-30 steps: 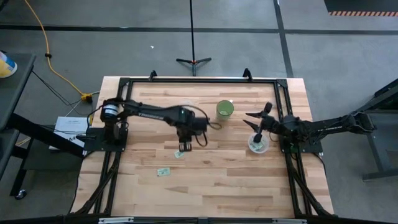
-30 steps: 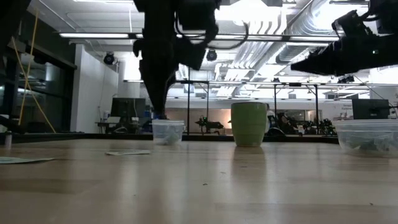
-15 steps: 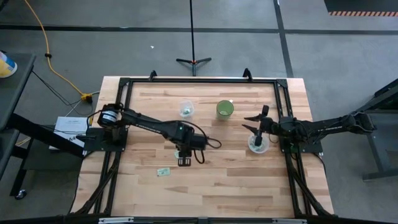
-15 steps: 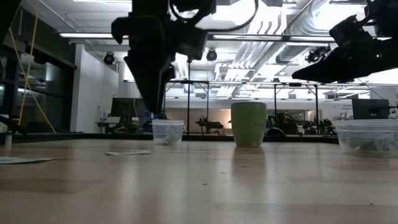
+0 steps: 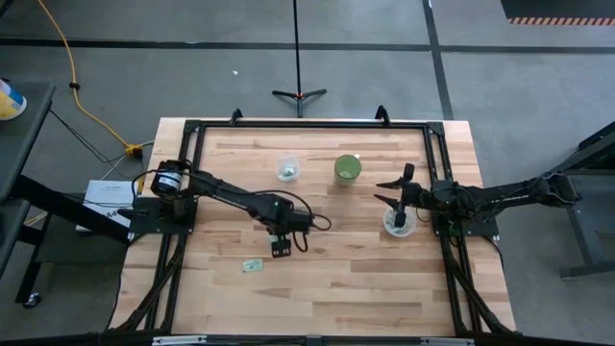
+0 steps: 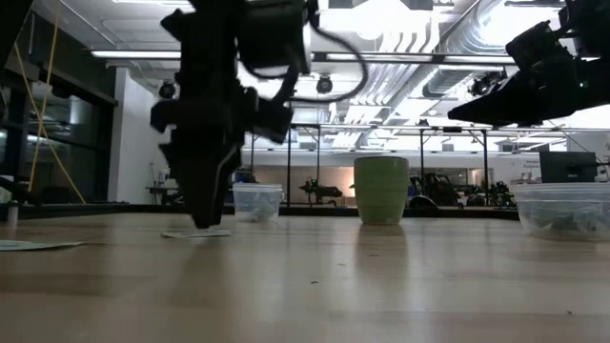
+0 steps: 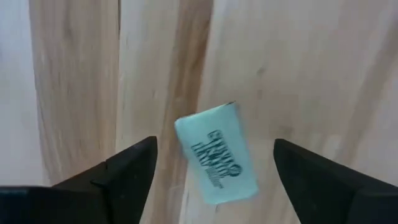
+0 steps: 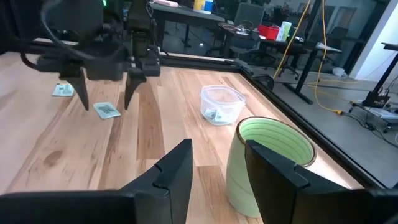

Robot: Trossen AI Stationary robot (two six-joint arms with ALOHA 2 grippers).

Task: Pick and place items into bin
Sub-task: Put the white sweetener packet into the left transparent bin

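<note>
A pale green packet (image 7: 217, 154) lies flat on the wooden table, a little left of the middle. My left gripper (image 7: 214, 142) points down over it, open, with one finger on either side of the packet and neither touching it. In the low view its fingertips (image 6: 202, 221) stand just above the tabletop. A second packet (image 5: 253, 264) lies nearer the front edge. My right gripper (image 5: 384, 189) hangs open and holds nothing, above the table beside the clear bin (image 5: 399, 224) at the right, which has packets in it.
A green cup (image 5: 347, 170) stands at the far middle, straight ahead of my right gripper's fingers (image 8: 180, 165). A small clear cup (image 5: 286, 168) with a packet inside stands to its left. A black frame (image 5: 307, 124) runs round the table's far and side edges.
My left gripper has gone toward the table's near edge and come down, from well above the table to just over it, astride the packet. The packet has stayed where it lay.
</note>
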